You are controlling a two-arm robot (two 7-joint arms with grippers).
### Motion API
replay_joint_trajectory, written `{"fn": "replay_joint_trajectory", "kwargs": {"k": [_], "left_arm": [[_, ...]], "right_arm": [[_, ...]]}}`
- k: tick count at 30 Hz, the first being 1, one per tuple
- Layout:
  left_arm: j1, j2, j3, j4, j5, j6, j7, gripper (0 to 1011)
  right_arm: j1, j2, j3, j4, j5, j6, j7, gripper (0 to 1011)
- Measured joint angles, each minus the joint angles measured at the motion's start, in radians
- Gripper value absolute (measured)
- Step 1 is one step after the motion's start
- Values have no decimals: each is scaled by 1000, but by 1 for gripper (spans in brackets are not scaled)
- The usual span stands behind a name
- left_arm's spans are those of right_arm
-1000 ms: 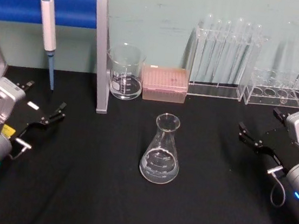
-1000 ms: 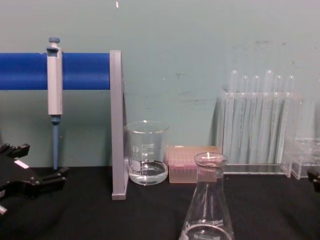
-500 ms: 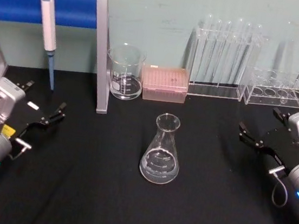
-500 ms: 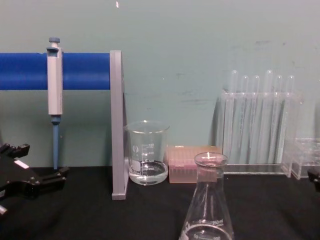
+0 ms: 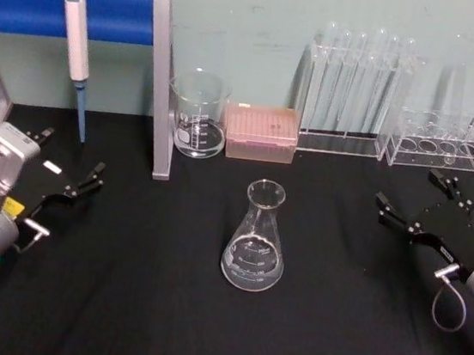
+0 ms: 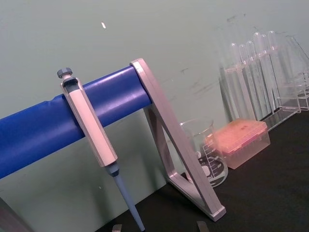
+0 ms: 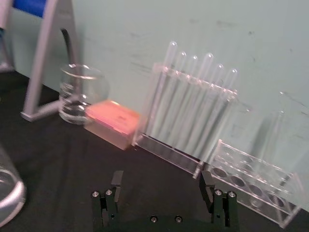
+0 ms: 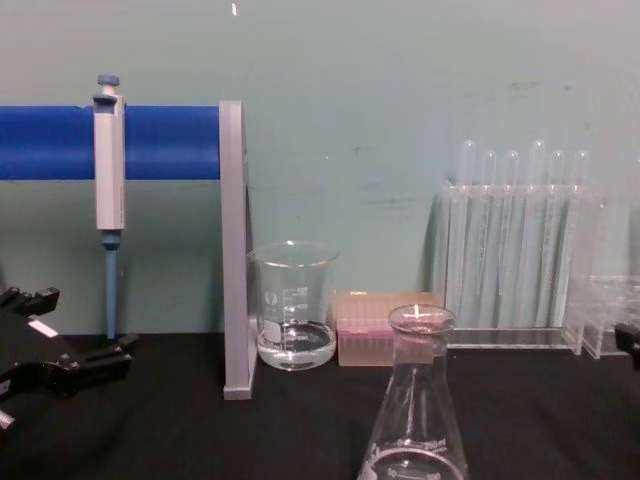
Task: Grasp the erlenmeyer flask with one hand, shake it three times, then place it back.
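A: Start at the left edge of the head view. What's there?
B: The left gripper (image 5: 68, 158), low on the left over the black desk (image 5: 134, 312), jaws spread with nothing between them. In the chest view the frame cuts off its rear part.
A: Then?
B: One pipette (image 5: 77, 32) hanging on a blue bar (image 5: 25, 2), one beaker (image 5: 199, 114) with a little clear liquid, and one pink tip box (image 5: 262, 132), all along the upper part.
A: And the erlenmeyer flask?
B: One erlenmeyer flask (image 5: 254, 247), upright at the centre of the frame, well apart from both grippers. The chest view cuts off its base.
A: To the right?
B: A clear rack (image 5: 352, 88) with six test tubes (image 5: 374, 64), then a lower rack (image 5: 438, 143); its tubes are too faint to count. The right gripper (image 5: 409, 188) is at the right edge, jaws wide apart and empty, its arm partly out of frame.
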Motion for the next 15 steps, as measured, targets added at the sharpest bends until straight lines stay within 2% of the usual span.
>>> {"fn": "replay_joint_trajectory", "kwargs": {"k": [7,15], "left_arm": [[0,0,0,0,0,0,0,1001],[0,0,0,0,0,0,0,1001]], "right_arm": [[-29,16,36,-73,59,-3,82,1000],[-42,29,45,-118,80,-9,167,1000]]}}
